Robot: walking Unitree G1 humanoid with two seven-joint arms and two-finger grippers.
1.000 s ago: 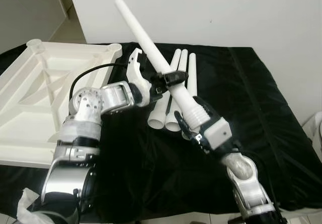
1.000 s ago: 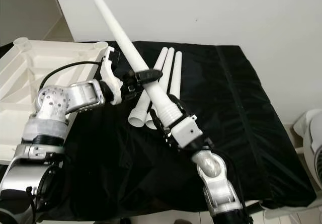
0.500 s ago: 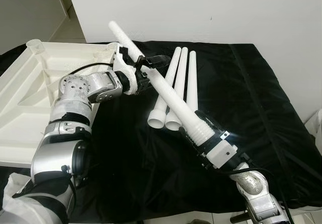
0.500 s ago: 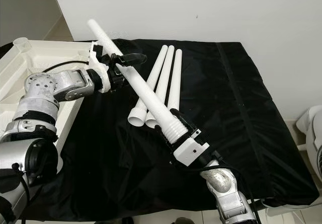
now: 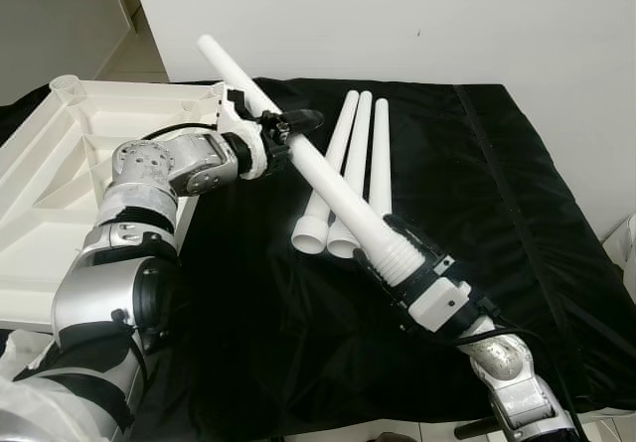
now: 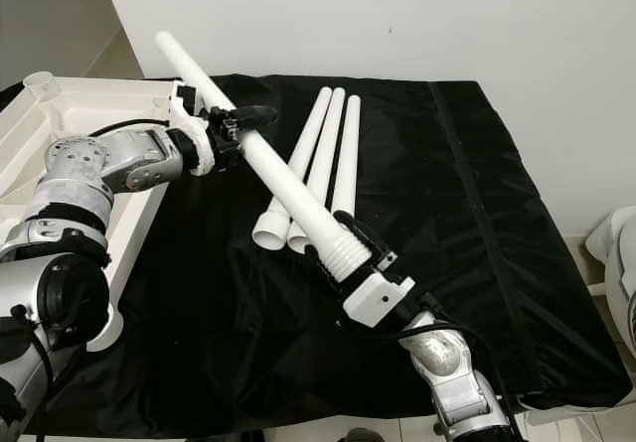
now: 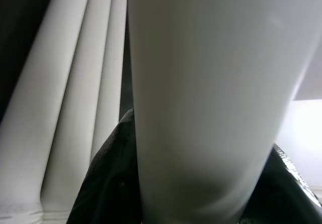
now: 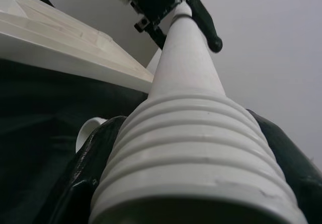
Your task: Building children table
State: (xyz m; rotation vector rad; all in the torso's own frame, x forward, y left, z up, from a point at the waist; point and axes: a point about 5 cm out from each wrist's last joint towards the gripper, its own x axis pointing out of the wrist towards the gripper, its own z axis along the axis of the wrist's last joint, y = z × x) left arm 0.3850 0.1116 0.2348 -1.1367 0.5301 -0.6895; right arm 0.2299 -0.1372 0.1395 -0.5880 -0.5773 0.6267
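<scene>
The setting is appearing as a plain room in a home, arranged as an assembly area. A bare white wall [image 5: 397, 15] is running behind a work surface that a black cloth [image 5: 497, 214] is covering. A pale tiled floor [image 5: 134, 60] is showing through an opening at the far left. Furniture parts are lying on the cloth: an upturned white tabletop [image 5: 60, 194] and three white legs [image 5: 353, 179].

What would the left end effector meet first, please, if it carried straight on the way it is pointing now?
The left end effector, shut on the raised table leg, points across the black cloth toward the three legs lying there. It would probably pass over these legs first; height is unclear.
</scene>
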